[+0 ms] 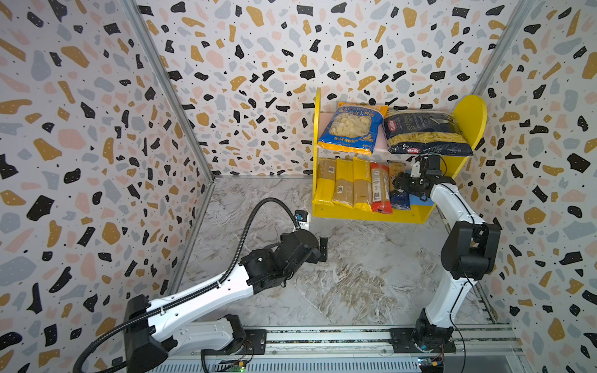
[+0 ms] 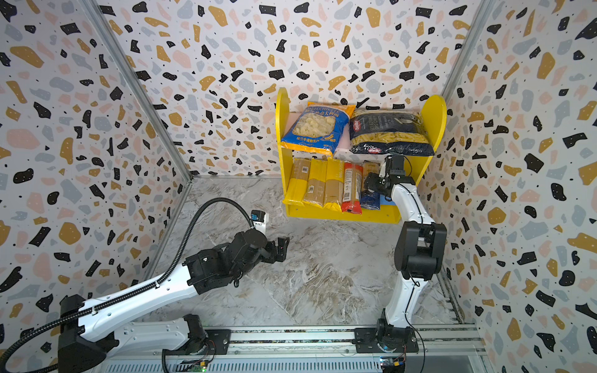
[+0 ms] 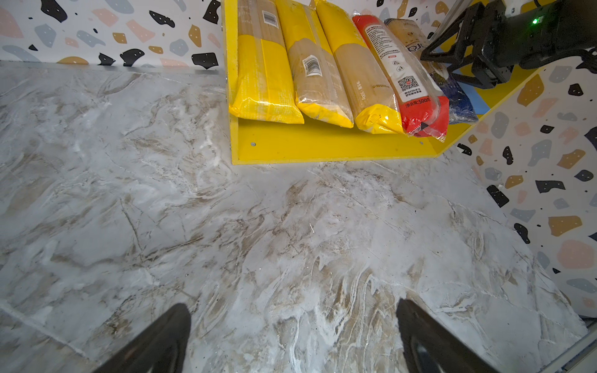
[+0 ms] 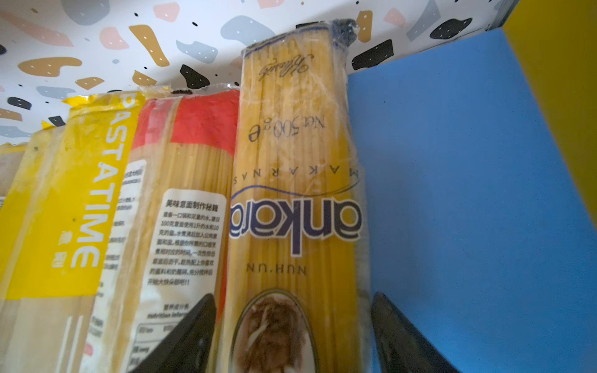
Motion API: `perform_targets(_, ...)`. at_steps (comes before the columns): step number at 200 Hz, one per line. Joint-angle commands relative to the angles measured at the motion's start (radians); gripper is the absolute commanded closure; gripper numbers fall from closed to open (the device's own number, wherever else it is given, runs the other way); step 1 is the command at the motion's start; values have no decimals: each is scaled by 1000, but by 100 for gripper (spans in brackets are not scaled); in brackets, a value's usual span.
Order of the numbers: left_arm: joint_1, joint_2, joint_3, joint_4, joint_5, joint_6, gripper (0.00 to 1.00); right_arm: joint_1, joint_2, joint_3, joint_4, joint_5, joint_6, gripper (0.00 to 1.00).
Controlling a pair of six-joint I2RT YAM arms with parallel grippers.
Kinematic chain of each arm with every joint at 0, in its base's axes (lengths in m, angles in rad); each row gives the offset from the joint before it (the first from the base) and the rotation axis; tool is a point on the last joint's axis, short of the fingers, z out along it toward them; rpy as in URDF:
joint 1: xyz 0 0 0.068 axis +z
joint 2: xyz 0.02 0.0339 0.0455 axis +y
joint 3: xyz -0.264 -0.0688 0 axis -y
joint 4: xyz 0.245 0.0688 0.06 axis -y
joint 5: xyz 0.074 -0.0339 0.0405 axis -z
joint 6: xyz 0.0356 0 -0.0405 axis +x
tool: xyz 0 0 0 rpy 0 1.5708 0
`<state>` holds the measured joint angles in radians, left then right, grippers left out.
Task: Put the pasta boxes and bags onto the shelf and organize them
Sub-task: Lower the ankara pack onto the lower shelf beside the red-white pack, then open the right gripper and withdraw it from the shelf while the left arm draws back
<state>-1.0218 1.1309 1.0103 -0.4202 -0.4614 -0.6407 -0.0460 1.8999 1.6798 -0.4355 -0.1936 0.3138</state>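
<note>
The right gripper [image 4: 292, 296] is standing with its jaws parted either side of the Ankara spaghetti pack [image 4: 290, 161], not pinching it. That pack is lying on the shelf's [image 1: 368, 214] blue lower board [image 4: 452, 161] beside the red spaghetti pack [image 1: 380, 187] and three yellow spaghetti packs [image 1: 344, 184]. With the orecchiette bag [image 1: 352, 127] and Barilla penne bag [image 1: 426, 132] resting on the pink upper board [image 1: 381, 142] and the left gripper [image 3: 292, 305] hovering wide open and empty over the marble tabletop [image 1: 355, 274], the job is looking all but finished.

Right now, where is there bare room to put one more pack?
Lower blue board: a bare strip between the blue-ended pack and the right yellow side, though the right gripper, open, reaches in there. The marble table before the shelf is bare. Upper pink board is crowded: orecchiette bag, penne bag.
</note>
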Motion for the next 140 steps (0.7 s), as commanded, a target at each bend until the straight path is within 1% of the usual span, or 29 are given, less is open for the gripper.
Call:
perform_targets(1,6,-33,-2,-26,-71,-14,1,11,-121,-25,53,-1,-10,20)
perform_targets(6,7,-38,0,-35,-87,-18,0,11,-132,-36,56,1,-9,18)
perform_targets(13,9,-48,-2,-44,-104,-22,0,11,-150,-53,60,1,-9,8)
perform_targets(28,12,-73,-8,-57,-139,-33,0,11,-191,-95,65,-10,-9,5)
perform_targets(32,12,-82,-13,-60,-152,-38,0,12,-204,-110,68,-10,-9,0)
perform_targets(67,17,-165,-80,-56,-275,-69,0,13,-340,-244,64,-28,-9,1)
perform_targets(95,16,-224,-156,-31,-401,-64,0,25,-508,-408,62,-47,-14,1)
perform_targets(107,17,-249,-186,-20,-455,-60,1,44,-589,-482,63,-58,-17,1)
perform_targets(124,17,-283,-229,3,-520,-53,1,82,-705,-573,59,-43,-23,1)
perform_targets(140,17,-313,-260,16,-553,-55,0,122,-803,-639,44,-29,-18,1)
